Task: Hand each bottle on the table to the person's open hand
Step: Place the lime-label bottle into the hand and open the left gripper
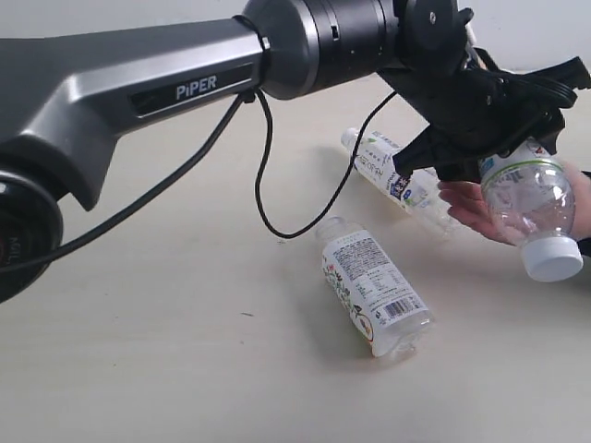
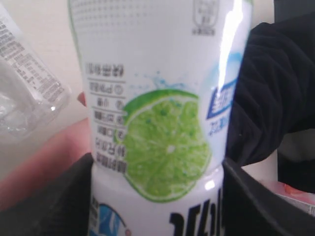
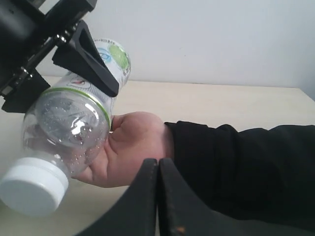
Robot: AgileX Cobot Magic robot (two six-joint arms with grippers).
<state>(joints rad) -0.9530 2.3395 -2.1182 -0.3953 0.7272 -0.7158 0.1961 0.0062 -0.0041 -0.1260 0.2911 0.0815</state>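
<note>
My left gripper (image 1: 489, 152) (image 2: 157, 196) reaches across to the right, shut on a clear bottle (image 1: 531, 208) (image 2: 162, 123) (image 3: 69, 128) with a lime-printed label. The bottle is tilted with its white cap (image 1: 552, 259) pointing down. It hangs just over the person's open hand (image 1: 469, 208) (image 3: 129, 147), palm up, touching or nearly touching it. Two more white-capped bottles lie on the table (image 1: 185, 369): one in the middle (image 1: 374, 286), one farther back (image 1: 392, 171) beside the hand. My right gripper (image 3: 158, 167) is shut and empty, close in front of the person's wrist.
The person's black sleeve (image 3: 236, 167) (image 2: 275, 98) stretches in from the right. The left arm's grey link (image 1: 138, 83) and a black cable (image 1: 268, 175) span the upper left. A clear lying bottle (image 2: 24, 93) shows at the edge of the left wrist view.
</note>
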